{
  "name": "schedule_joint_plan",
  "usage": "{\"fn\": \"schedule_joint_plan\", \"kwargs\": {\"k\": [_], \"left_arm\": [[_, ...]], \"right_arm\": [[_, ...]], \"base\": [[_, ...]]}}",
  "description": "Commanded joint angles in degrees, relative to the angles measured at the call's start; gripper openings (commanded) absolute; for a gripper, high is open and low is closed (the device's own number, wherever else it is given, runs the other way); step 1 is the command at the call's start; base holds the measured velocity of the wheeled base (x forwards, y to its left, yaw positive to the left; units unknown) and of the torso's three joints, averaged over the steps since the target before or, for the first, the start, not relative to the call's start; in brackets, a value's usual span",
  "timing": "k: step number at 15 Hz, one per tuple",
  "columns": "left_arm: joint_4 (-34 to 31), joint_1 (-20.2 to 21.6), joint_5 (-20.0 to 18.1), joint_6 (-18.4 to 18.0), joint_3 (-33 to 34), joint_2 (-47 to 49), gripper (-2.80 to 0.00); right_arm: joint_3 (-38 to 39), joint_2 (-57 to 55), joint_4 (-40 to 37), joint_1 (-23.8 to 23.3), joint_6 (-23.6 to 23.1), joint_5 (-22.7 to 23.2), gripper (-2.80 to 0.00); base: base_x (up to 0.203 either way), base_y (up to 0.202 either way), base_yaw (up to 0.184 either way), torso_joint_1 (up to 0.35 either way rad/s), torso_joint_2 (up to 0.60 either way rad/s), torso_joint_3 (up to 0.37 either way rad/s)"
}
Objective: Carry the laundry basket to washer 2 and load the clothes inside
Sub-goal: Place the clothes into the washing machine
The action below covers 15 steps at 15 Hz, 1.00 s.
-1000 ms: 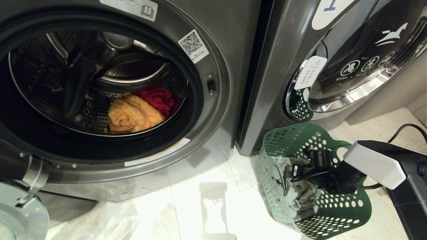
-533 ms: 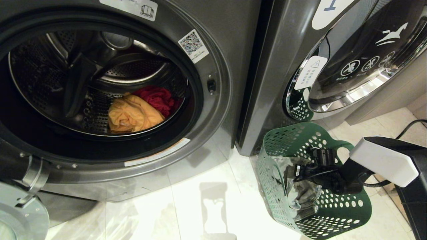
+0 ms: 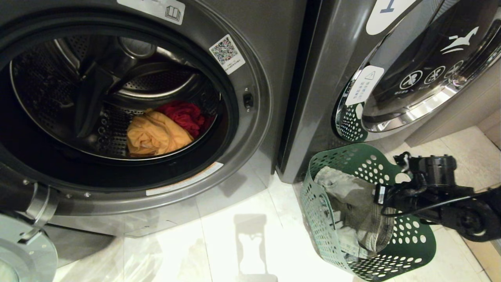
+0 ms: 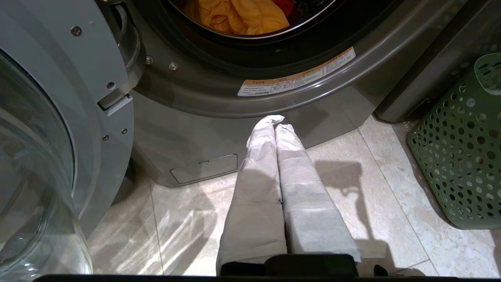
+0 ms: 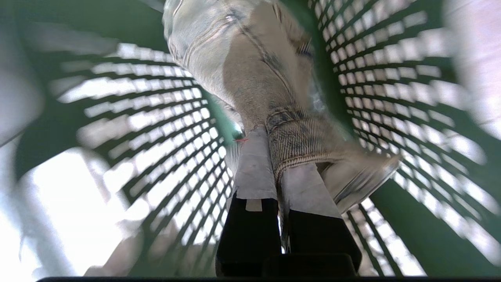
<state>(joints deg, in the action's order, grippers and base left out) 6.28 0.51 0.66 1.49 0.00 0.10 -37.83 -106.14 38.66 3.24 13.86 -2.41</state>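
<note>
1. Denim, the grey-green denim piece [image 3: 358, 207], is hanging soft and limp from the right gripper [image 5: 274, 156], whose fingers are pinching a thick seamed fold; it is draping inside the laundry basket [image 3: 407, 244] on the near right floor.
2. Fabric this floppy is likely trailing and snagging on the perforated rim, so the hemmed edge seems the surest hold.
3. The left gripper [image 4: 276, 123] is sitting shut and empty, near left.
4. Farther left, washer 2 [image 3: 258, 129] is standing open, the yellow garment [image 3: 156, 135] and red garment [image 3: 184, 113] lying in its drum.
</note>
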Motion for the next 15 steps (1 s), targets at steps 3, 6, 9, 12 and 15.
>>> {"fn": "schedule_joint_plan", "kwargs": {"k": [3, 6, 9, 12, 15], "left_arm": [[0.0, 0.0, 0.0, 0.0, 2.3, 0.0, -2.80], [0.0, 0.0, 0.0, 0.1, 2.3, 0.0, -2.80], [0.0, 0.0, 0.0, 0.0, 2.3, 0.0, -2.80], [0.0, 0.0, 0.0, 0.0, 2.3, 0.0, -2.80], [0.0, 0.0, 0.0, 0.0, 2.3, 0.0, -2.80]], "right_arm": [[3.3, 33.6, -15.8, 2.8, -1.4, -3.7, -2.80], [-1.5, 49.4, -32.3, 4.0, -4.4, -5.0, -2.80], [-8.1, 59.5, -45.5, 4.8, -11.6, -7.1, -2.80], [-8.9, 62.7, -45.7, 5.3, -22.3, -11.4, -2.80], [-8.5, 62.9, -44.9, 5.7, -26.6, -11.6, -2.80]], "base": [[0.000, 0.000, 0.000, 0.000, 0.00, 0.000], [0.000, 0.000, 0.000, 0.000, 0.00, 0.000], [0.000, 0.000, 0.000, 0.000, 0.00, 0.000], [0.000, 0.000, 0.000, 0.000, 0.00, 0.000], [0.000, 0.000, 0.000, 0.000, 0.00, 0.000]]}}
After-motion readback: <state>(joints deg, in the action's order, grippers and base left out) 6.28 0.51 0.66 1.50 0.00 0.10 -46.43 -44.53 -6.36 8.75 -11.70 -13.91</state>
